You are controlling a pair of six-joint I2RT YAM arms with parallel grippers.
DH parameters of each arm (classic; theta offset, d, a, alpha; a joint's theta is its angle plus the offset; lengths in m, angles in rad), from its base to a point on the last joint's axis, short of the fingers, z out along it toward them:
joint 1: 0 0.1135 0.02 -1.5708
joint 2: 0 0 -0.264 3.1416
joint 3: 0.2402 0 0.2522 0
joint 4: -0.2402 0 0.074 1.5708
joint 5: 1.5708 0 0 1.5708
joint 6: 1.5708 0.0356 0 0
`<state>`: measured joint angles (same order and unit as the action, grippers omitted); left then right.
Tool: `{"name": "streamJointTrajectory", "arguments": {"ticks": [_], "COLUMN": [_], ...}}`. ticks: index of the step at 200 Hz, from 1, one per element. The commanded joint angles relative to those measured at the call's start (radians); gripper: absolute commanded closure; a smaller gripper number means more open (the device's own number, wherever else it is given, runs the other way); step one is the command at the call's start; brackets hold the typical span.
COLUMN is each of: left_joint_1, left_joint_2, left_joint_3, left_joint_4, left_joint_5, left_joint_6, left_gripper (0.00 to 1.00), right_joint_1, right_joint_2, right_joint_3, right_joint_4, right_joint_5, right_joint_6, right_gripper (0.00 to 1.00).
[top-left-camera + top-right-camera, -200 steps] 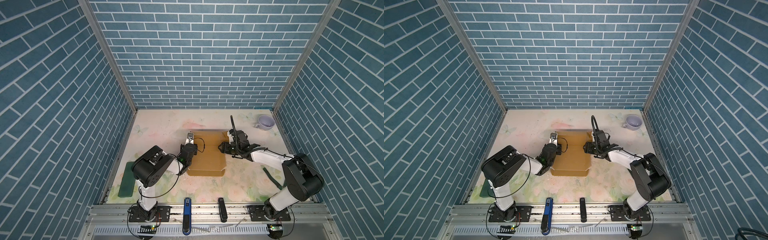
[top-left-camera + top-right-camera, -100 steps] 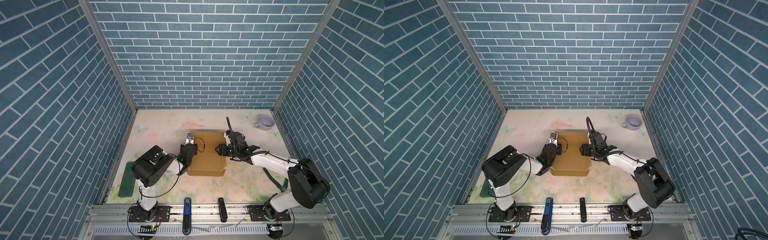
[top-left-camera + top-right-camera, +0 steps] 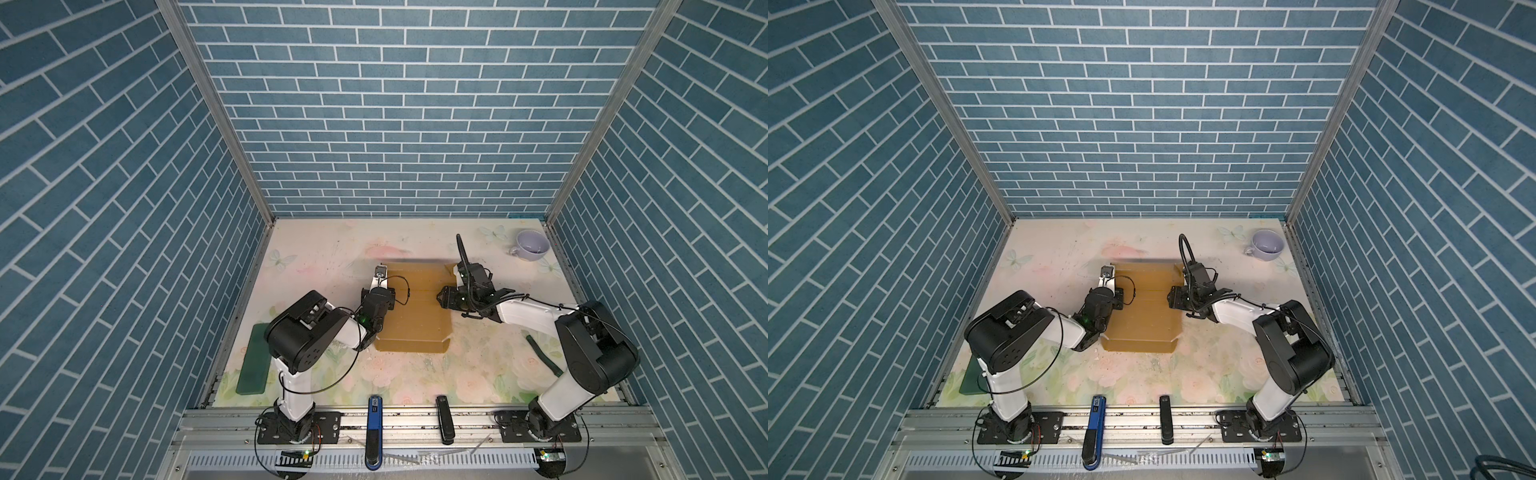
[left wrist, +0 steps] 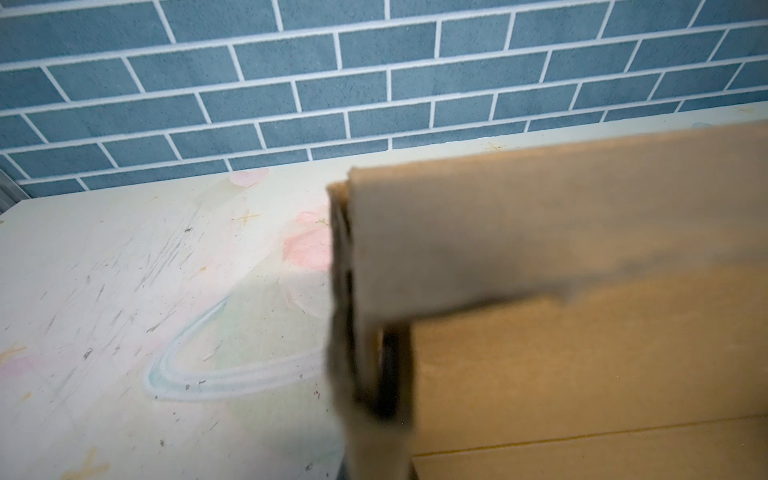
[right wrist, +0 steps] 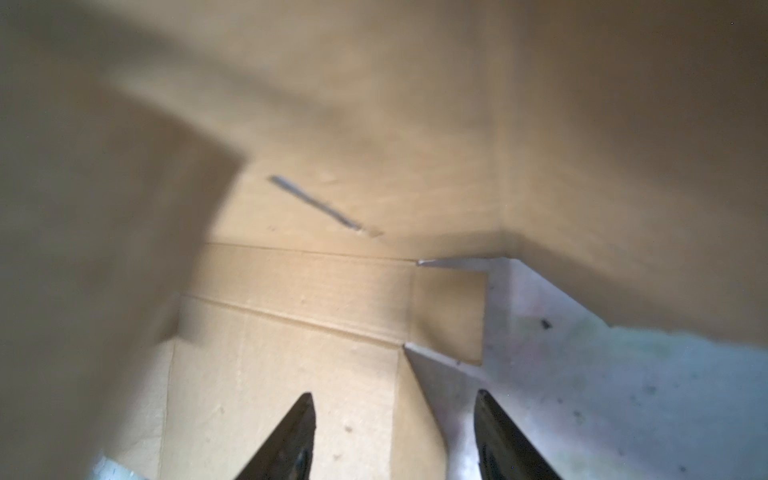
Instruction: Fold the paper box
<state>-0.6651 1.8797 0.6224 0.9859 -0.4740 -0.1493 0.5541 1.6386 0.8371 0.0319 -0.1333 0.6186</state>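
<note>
Where the front rail ran, a blue tool (image 3: pixel 375 428) and a black tool (image 3: pixel 444 419) lay apart. Green pad (image 3: pixel 255 358) lay flat at the table's (image 3: pixel 316 257) near-left edge. Mid-table, the paper box (image 3: pixel 415 316) sat partly folded between both arms. Left gripper (image 3: pixel 381 276) was pinched together on the box's left wall; its wrist view was blurry but showed cardboard between the fingers (image 4: pixel 390 374). Right gripper (image 3: pixel 441 296) sat at the box's right edge, jaws apart, gripping nothing, one fingertip (image 5: pixel 305 415) over cardboard, the other over bare table. Lilac cup (image 3: pixel 530 246) stood upright in the far-right corner.
</note>
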Motion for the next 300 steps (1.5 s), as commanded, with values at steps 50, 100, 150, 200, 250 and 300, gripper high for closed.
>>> {"name": "streamJointTrajectory", "arguments": {"ticks": [50, 100, 150, 200, 250, 300], "left_joint_1": [0.005, 0.005, 0.004, 0.004, 0.004, 0.004], "left_joint_2": [0.022, 0.024, 0.033, 0.027, 0.027, 0.034], "left_joint_3": [0.002, 0.005, 0.013, 0.014, 0.018, 0.021], "left_joint_4": [-0.023, -0.027, -0.031, -0.042, -0.055, -0.054], "left_joint_5": [0.014, 0.018, 0.025, 0.003, -0.005, -0.002], "left_joint_6": [0.000, 0.001, -0.009, -0.024, -0.028, -0.030], "left_gripper": [1.00, 1.00, 1.00, 1.00, 1.00, 1.00], "right_joint_1": [-0.022, -0.021, 0.018, 0.035, 0.031, -0.022], "right_joint_2": [0.090, 0.091, 0.086, 0.026, -0.223, -0.289], "right_joint_3": [0.048, 0.061, 0.074, 0.059, 0.018, 0.054], "right_joint_4": [0.071, 0.137, 0.153, 0.111, -0.183, -0.322], "right_joint_5": [-0.029, -0.069, -0.104, -0.103, 0.067, 0.205], "right_joint_6": [-0.045, -0.091, -0.154, -0.172, -0.228, -0.233], "right_gripper": [0.39, 0.40, 0.40, 0.41, 0.40, 0.42]}}
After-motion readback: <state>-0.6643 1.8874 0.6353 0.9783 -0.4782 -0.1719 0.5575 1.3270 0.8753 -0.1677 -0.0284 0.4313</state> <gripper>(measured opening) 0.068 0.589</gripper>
